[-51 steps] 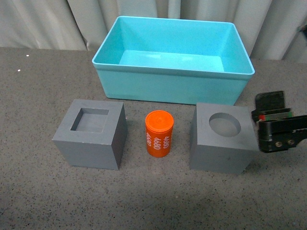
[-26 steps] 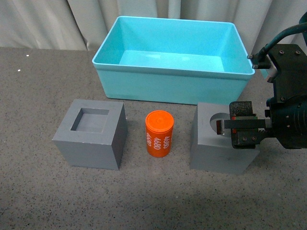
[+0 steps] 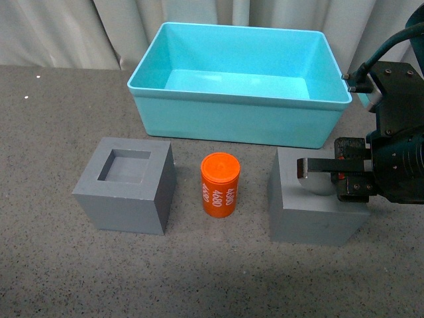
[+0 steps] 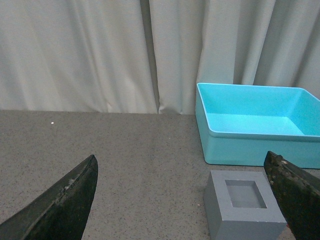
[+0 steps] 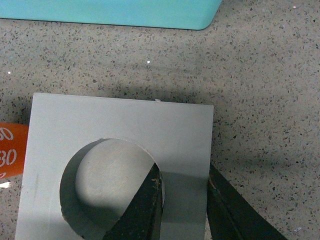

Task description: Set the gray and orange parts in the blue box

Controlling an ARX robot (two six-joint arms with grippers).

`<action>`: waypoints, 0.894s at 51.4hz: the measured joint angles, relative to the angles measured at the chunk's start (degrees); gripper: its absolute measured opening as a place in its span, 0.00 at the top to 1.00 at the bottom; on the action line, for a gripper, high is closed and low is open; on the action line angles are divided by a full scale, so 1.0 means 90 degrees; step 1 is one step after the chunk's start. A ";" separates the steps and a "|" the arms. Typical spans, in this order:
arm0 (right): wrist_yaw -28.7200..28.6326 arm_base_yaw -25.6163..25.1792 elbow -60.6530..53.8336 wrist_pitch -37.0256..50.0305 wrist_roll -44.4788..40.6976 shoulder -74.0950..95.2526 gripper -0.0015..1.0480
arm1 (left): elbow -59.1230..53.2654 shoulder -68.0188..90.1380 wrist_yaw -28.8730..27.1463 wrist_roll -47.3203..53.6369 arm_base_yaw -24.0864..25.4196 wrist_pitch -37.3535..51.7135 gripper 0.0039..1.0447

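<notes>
The gray cube with the round recess (image 3: 311, 212) stands on the table at the right. My right gripper (image 3: 331, 175) is shut on its right wall, one finger inside the recess and one outside, as the right wrist view (image 5: 184, 175) shows. The orange cylinder (image 3: 219, 184) with white numerals stands upright in the middle. The gray cube with the square recess (image 3: 126, 189) stands at the left and also shows in the left wrist view (image 4: 240, 212). The blue box (image 3: 238, 119) stands empty behind them. My left gripper (image 4: 182, 200) is open and empty, short of the square-recess cube.
The table is a dark speckled surface (image 3: 53, 119). Pale curtains (image 3: 66, 33) hang behind the box. The box's near wall also shows in the right wrist view (image 5: 110, 12), a short way from the held cube.
My right gripper has come in from the right over the round-recess cube and shut on its right wall. The cube has shifted slightly to the right.
</notes>
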 joint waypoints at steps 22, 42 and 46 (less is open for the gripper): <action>-0.0177 -0.0374 0.0138 -0.0216 -0.0444 -0.1887 0.84 | 0.0000 0.0000 0.0002 -0.0002 0.0000 0.0000 0.06; -0.0641 -0.0554 0.2259 0.0102 -0.0925 -0.0321 0.84 | 0.0000 0.0000 0.0002 -0.0002 0.0000 0.0000 0.06; -0.0726 -0.0614 0.2713 0.0087 -0.1025 0.0267 0.84 | 0.0000 0.0000 0.0000 0.0000 0.0000 0.0000 0.06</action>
